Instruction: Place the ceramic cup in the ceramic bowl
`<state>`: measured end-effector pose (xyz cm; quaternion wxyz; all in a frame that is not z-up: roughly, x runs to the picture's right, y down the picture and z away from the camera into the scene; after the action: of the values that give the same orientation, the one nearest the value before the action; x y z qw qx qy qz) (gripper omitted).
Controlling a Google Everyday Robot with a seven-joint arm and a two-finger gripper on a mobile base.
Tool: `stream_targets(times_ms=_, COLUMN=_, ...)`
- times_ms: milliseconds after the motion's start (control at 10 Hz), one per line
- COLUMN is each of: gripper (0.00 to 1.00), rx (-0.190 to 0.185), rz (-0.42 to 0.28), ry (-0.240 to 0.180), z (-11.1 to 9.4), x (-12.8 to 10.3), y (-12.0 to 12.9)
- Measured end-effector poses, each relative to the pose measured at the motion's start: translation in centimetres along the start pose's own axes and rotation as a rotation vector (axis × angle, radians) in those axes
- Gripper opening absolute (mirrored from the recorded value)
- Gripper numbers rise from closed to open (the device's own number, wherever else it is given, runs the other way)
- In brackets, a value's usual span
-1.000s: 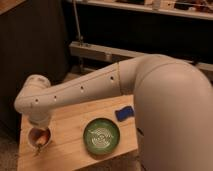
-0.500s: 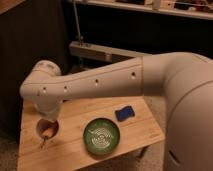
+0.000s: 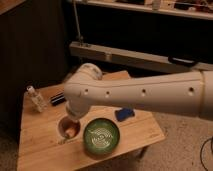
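The ceramic cup (image 3: 66, 131), small and whitish with a tan-orange inside, is just left of the ceramic bowl (image 3: 101, 135) near the table's front edge. The bowl is wide, dark green and glossy, with a pale swirl inside. My white arm reaches in from the right, and its wrist hangs over the cup. My gripper (image 3: 70, 125) points down into the cup and is shut on the cup's rim. The wrist hides most of the gripper. I cannot tell whether the cup touches the table.
On the wooden table (image 3: 40, 150), a small clear bottle (image 3: 36, 98) stands at the back left beside a flat black object (image 3: 57, 98). A blue object (image 3: 124, 114) lies behind the bowl to the right. A dark shelf unit stands behind the table.
The arm has swung to the right with the cup in the gripper. The cup has gone from the table's front left corner to right beside the bowl.
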<state>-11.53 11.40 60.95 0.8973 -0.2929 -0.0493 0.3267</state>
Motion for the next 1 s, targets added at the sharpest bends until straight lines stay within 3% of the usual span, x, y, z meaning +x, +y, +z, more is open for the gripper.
stream_targets(times_ms=300, gripper=0.0, rx=0.005, rz=0.13, ry=-0.006, z=-2.4, x=4.2, y=-2.0)
stream_targets(times_ms=700, gripper=0.0, rx=-0.005, rz=0.321, ry=0.035, z=-0.7, x=8.6, y=-6.6)
stream_targets(times_ms=1000, gripper=0.0, rx=-0.028, rz=0.38, ry=0.09, z=1.4, x=10.2, y=-7.9)
